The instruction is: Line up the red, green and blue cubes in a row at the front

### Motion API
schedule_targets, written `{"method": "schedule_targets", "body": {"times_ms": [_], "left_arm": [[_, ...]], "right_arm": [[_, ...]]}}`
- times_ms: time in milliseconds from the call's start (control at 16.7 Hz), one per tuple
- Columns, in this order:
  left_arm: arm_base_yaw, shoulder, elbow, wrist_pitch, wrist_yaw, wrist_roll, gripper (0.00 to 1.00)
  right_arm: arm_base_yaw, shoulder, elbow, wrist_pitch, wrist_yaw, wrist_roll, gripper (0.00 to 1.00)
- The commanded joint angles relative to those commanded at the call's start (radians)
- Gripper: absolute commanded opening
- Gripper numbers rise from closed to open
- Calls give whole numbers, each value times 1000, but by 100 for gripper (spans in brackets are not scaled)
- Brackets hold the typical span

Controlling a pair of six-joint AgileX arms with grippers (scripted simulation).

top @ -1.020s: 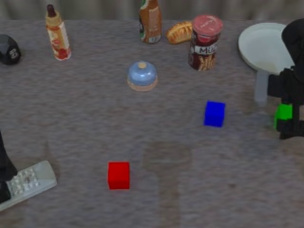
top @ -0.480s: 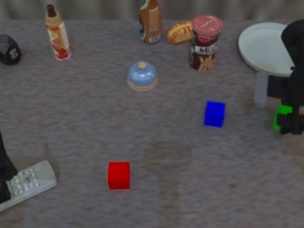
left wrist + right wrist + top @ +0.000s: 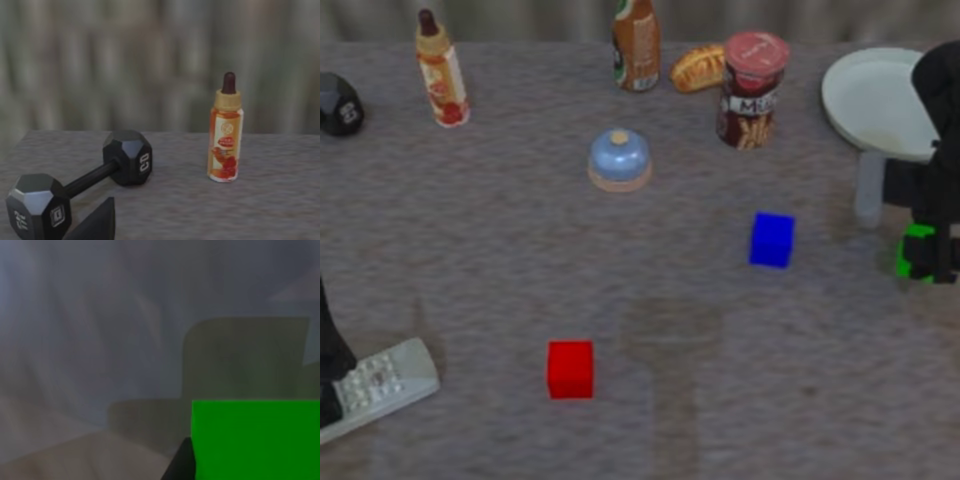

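While the left arm (image 3: 330,365) sits parked at the table's left edge, the right gripper (image 3: 923,252) grips the green cube (image 3: 918,250), with the blue cube (image 3: 771,240) well apart.

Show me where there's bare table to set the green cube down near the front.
Free: the front stretch right of the red cube and below the blue cube, and the middle left of the bell. Crowded: the back row of bottles, can and plate; the remote fills the front left. The right gripper is at the green cube.

Green cube (image 3: 917,250) perhaps half-hidden by pincer (image 3: 932,255).
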Motion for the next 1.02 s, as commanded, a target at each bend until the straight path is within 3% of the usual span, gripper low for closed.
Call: {"method": "schedule_targets", "body": {"times_ms": [360, 720, 1020], "left_arm": [[0, 0, 0, 0, 0, 0, 100], [0, 0, 0, 0, 0, 0, 100], [0, 0, 0, 0, 0, 0, 100]], "right_arm": [[-1, -22, 13, -32, 0, 7, 0], [7, -91, 133, -232, -1, 4, 0], [3, -101, 147, -251, -1, 7, 0]]}}
